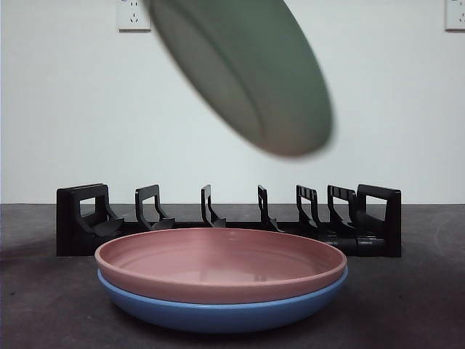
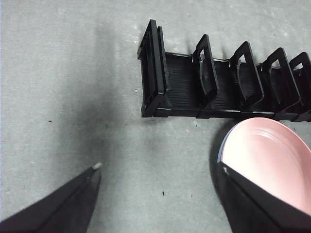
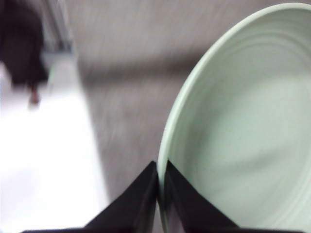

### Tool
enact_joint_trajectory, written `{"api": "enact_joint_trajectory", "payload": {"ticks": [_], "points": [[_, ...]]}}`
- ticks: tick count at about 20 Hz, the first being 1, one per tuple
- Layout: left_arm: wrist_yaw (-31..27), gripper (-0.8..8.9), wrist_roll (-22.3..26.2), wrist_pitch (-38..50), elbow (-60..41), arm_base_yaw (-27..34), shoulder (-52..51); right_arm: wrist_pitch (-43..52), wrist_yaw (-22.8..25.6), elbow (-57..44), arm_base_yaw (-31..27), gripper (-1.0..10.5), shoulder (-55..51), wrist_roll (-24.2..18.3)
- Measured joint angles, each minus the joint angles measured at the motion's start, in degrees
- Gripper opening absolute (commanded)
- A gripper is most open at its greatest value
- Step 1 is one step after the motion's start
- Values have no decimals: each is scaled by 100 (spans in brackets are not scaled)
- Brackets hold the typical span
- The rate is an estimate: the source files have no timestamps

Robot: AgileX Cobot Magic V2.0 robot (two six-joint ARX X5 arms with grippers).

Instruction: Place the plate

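A pale green plate point(image 1: 247, 73) hangs tilted in the air above the black slotted rack point(image 1: 229, 218), blurred by motion. My right gripper point(image 3: 162, 182) is shut on the green plate point(image 3: 243, 126), pinching its rim between the two jaws. The gripper itself is out of the front view. My left gripper point(image 2: 158, 174) is open over bare table, near the rack's point(image 2: 218, 87) end, holding nothing. A pink plate point(image 1: 218, 263) rests stacked in a blue plate point(image 1: 218, 313) in front of the rack.
The pink plate point(image 2: 272, 160) lies close beside my left gripper. The rack has several upright dividers with open slots. A white wall with two outlets point(image 1: 134, 14) stands behind the table. Grey table surface point(image 2: 58, 97) spreads beside the rack's end.
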Motion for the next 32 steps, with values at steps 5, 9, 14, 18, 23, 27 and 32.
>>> {"api": "enact_joint_trajectory", "payload": {"ticks": [5, 9, 14, 18, 23, 27, 32], "points": [[0, 376, 0, 0, 0, 0, 0, -1335, 0, 232, 83, 13, 457, -149], [0, 375, 0, 0, 0, 0, 0, -2057, 0, 1108, 83, 14, 1062, -483], [0, 376, 0, 0, 0, 0, 0, -2833, -260, 1707, 76, 14, 1943, -741], [0, 376, 0, 2, 0, 0, 0, -2870, -476, 1829, 76, 14, 2293, -765], [0, 376, 0, 0, 0, 0, 0, -2750, -640, 1873, 26, 14, 2667, -785], [0, 376, 0, 4, 0, 0, 0, -2535, -645, 1878, -114, 14, 2903, -839], [0, 376, 0, 7, 0, 0, 0, -2256, -649, 1878, -339, 14, 3040, -927]]}}
